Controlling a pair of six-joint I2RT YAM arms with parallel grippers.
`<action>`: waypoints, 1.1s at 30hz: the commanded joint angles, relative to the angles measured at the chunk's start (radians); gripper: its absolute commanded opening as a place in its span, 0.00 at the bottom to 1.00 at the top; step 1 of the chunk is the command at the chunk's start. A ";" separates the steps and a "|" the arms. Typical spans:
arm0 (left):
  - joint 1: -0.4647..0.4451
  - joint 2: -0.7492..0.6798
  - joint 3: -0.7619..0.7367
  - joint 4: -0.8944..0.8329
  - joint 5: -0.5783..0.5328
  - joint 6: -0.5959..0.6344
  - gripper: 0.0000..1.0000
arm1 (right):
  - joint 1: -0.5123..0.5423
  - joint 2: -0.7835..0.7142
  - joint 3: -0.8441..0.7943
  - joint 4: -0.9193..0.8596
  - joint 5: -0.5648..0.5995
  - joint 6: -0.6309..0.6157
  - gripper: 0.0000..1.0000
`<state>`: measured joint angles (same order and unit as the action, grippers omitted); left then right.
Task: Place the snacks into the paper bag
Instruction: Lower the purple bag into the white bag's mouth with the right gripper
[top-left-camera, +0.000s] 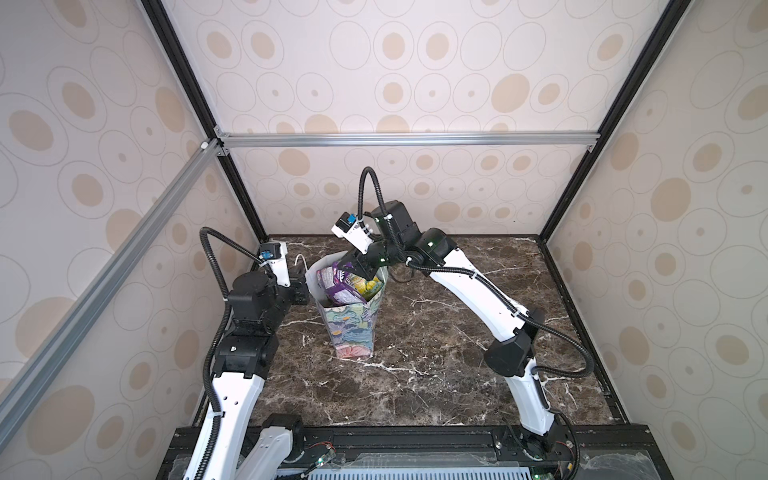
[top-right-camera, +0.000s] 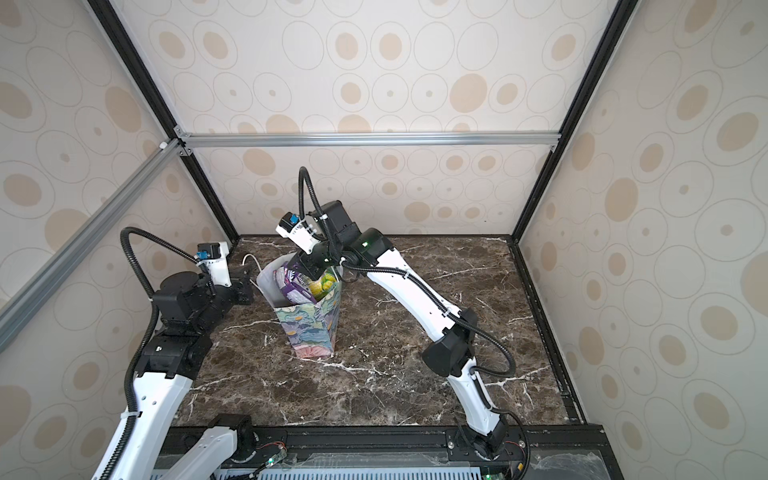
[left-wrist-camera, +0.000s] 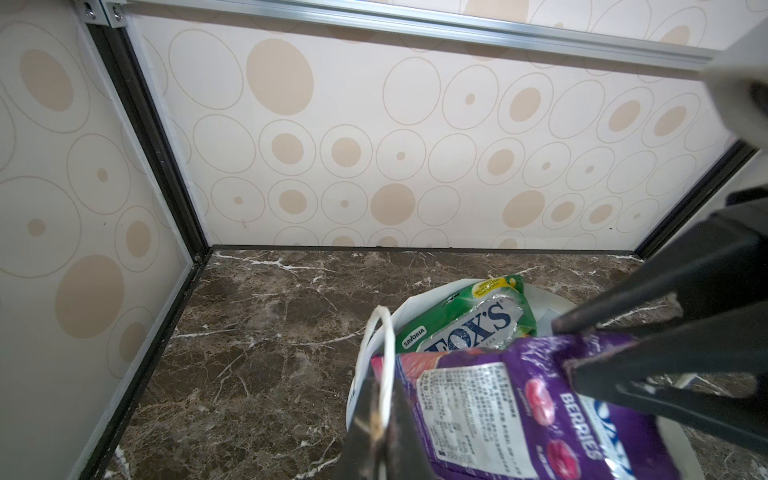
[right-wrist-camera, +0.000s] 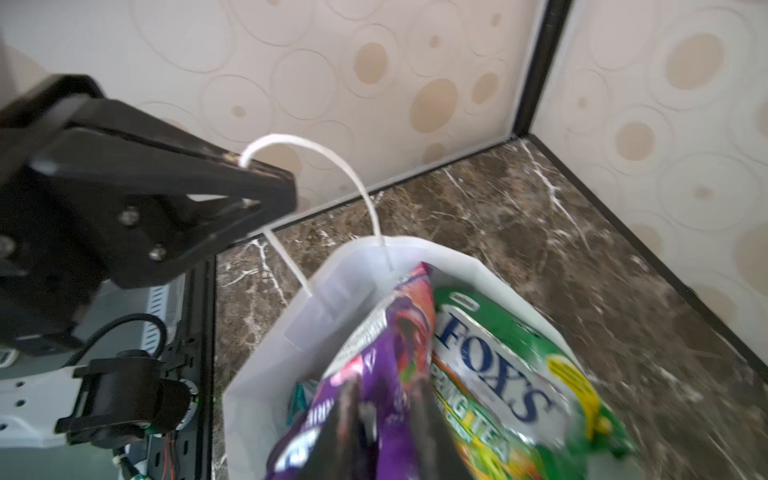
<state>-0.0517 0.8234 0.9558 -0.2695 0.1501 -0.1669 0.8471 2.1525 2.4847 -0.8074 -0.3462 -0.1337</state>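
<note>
Pinches the paper bag (top-left-camera: 351, 328) by its cord handle (right-wrist-camera: 332, 158) with the left hand (right-wrist-camera: 266, 183), straddles the purple packet (right-wrist-camera: 374, 365), on end in the bag's mouth, from above with the right hand (right-wrist-camera: 382, 399), grip unclear.

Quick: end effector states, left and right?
Left end effector: closed on the white cord handle.
Right end effector: around the purple packet, grip cannot be told.

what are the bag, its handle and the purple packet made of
Bag: paper, it seems, matte white inside with creased folds.
Handle: white twisted cord, fibre unclear.
Purple packet: probably plastic film, glossy and crinkled, catching the light.
</note>
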 joint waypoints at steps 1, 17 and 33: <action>0.004 -0.012 0.017 0.050 -0.006 0.010 0.06 | 0.004 -0.049 -0.018 -0.038 0.231 -0.073 0.50; 0.004 -0.013 0.016 0.050 -0.010 0.010 0.06 | 0.197 -0.161 -0.086 -0.076 0.337 -0.119 0.40; 0.003 -0.020 0.015 0.051 -0.007 0.008 0.06 | 0.189 0.038 0.001 -0.205 0.491 -0.120 0.11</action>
<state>-0.0521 0.8234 0.9554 -0.2707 0.1501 -0.1673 1.0389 2.1593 2.4573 -0.9508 0.0921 -0.2485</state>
